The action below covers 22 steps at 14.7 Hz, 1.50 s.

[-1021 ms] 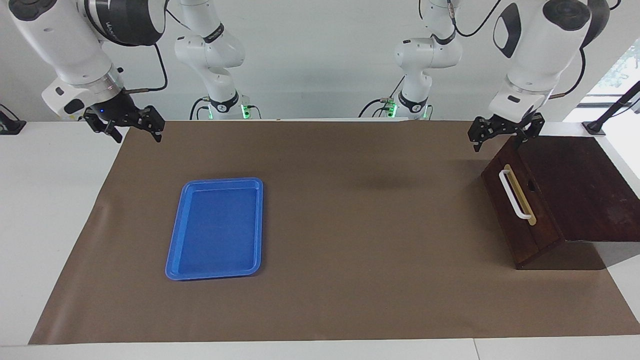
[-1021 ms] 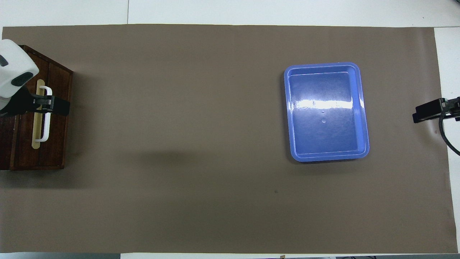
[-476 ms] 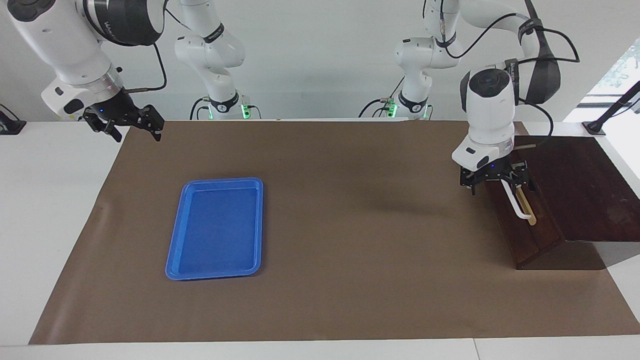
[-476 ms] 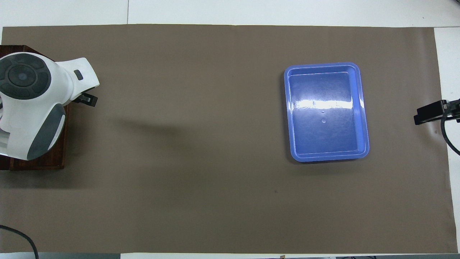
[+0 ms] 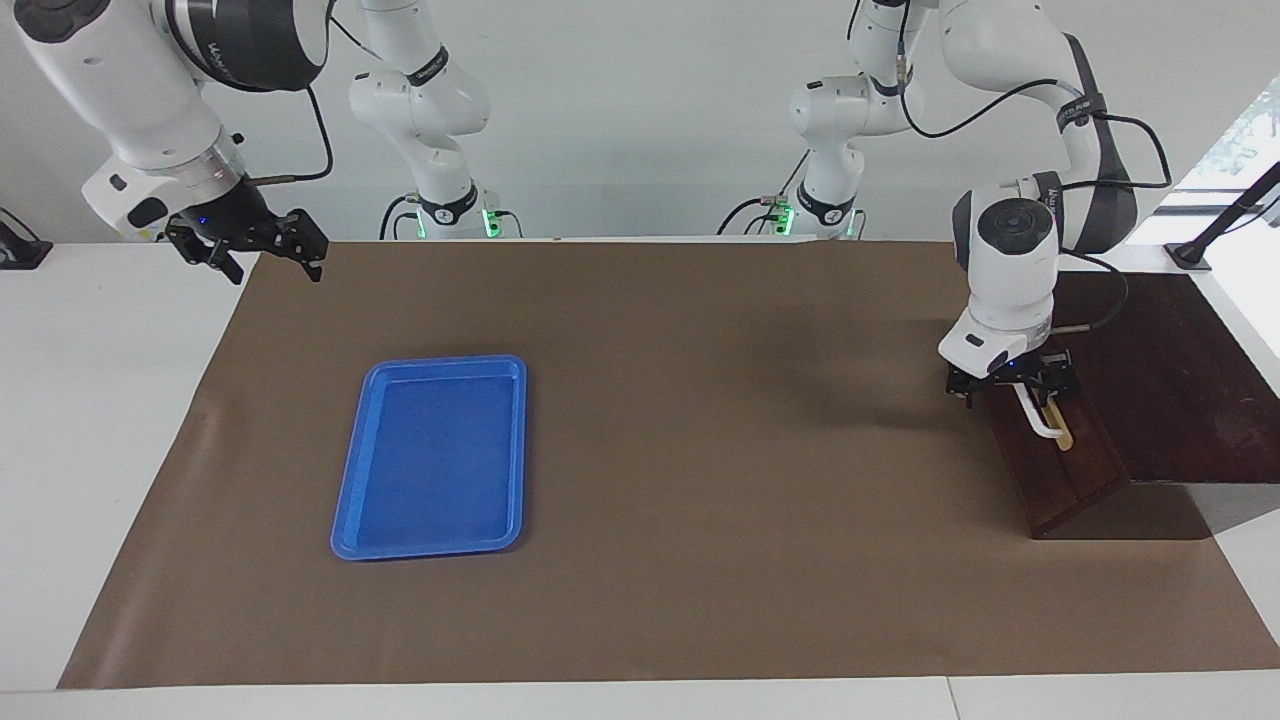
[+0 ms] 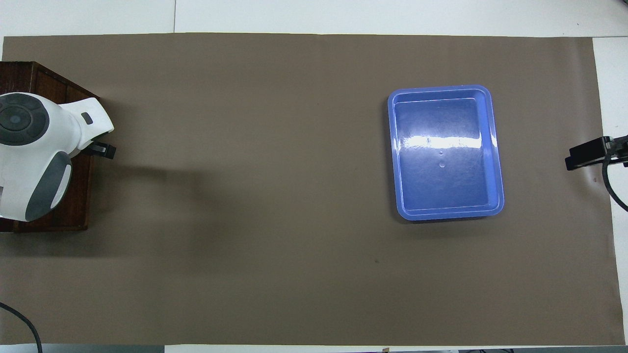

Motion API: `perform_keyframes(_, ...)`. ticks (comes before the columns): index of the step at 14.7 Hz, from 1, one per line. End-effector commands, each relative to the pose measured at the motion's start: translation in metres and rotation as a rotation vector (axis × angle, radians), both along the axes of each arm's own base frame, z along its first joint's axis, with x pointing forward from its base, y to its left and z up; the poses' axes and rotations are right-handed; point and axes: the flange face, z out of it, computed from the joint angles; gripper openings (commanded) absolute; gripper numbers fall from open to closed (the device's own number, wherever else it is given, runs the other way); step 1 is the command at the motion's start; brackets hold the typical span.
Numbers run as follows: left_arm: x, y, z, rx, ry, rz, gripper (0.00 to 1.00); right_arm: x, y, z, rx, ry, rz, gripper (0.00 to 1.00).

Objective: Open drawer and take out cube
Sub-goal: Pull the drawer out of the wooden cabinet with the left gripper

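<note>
White bar handle (image 5: 1040,418) on the dark brown wooden drawer (image 5: 1062,460) sits between the left end effector's (image 5: 1012,385) spread fingers, not yet gripped. Closing off-centre could let it slip; pulling askew could drag the box. No yellow cube shows. Right end effector (image 5: 262,248) waits open over the counter's (image 5: 100,420) edge.

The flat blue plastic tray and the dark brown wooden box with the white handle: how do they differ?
The flat blue plastic tray is shallow, open-topped and shows nothing in it; the dark brown wooden box is tall and closed, its drawer shut. The tray lies toward the right arm's end with no gripper near; the box stands at the left arm's end with the left gripper at its white handle. Both rest on the brown mat.
</note>
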Motion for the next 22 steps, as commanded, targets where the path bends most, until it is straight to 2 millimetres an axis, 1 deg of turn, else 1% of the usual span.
perform_keyframes(1, -0.019, 0.000, -0.010, 0.001, -0.008, -0.007, 1.00, -0.006, -0.004, 0.002, -0.018, 0.008, 0.019, 1.00)
perform_keyframes(3, -0.023, 0.007, -0.022, -0.013, -0.014, -0.007, 1.00, -0.006, -0.004, 0.002, -0.018, 0.008, 0.021, 1.00)
perform_keyframes(4, -0.022, 0.006, -0.024, -0.020, -0.023, -0.011, 1.00, -0.007, -0.004, 0.002, -0.018, 0.008, 0.021, 1.00)
perform_keyframes(5, -0.018, -0.004, -0.025, -0.029, -0.032, -0.008, 1.00, -0.007, -0.004, 0.002, -0.018, 0.008, 0.021, 1.00)
perform_keyframes(6, -0.016, -0.022, -0.023, -0.068, -0.054, 0.034, 1.00, -0.007, -0.004, 0.002, -0.018, 0.008, 0.021, 1.00)
perform_keyframes(7, -0.014, -0.052, -0.016, -0.132, -0.072, 0.071, 1.00, -0.007, -0.004, 0.002, -0.018, 0.008, 0.021, 1.00)
perform_keyframes(8, -0.014, -0.075, -0.018, -0.195, -0.067, 0.106, 1.00, -0.007, -0.004, 0.002, -0.018, 0.008, 0.019, 1.00)
perform_keyframes(9, -0.017, -0.093, -0.019, -0.236, -0.063, 0.129, 1.00, -0.007, -0.004, 0.002, -0.018, 0.008, 0.019, 1.00)
perform_keyframes(11, -0.026, -0.136, -0.018, -0.271, -0.078, 0.164, 1.00, -0.007, -0.004, 0.002, -0.018, 0.008, 0.021, 1.00)
perform_keyframes(13, -0.033, -0.161, -0.017, -0.307, -0.077, 0.186, 1.00, -0.007, -0.004, 0.002, -0.018, 0.008, 0.021, 1.00)
perform_keyframes(15, -0.034, -0.176, -0.012, -0.352, -0.070, 0.207, 1.00, -0.007, -0.004, 0.002, -0.018, 0.008, 0.021, 1.00)
perform_keyframes(19, -0.033, -0.168, -0.012, -0.339, -0.056, 0.221, 1.00, -0.007, -0.004, 0.002, -0.018, 0.008, 0.021, 1.00)
perform_keyframes(20, -0.030, -0.167, -0.007, -0.339, -0.059, 0.227, 1.00, -0.007, -0.004, 0.002, -0.018, 0.008, 0.021, 1.00)
perform_keyframes(22, -0.015, -0.167, 0.009, -0.325, -0.043, 0.246, 1.00, -0.007, -0.004, 0.002, -0.018, 0.008, 0.022, 1.00)
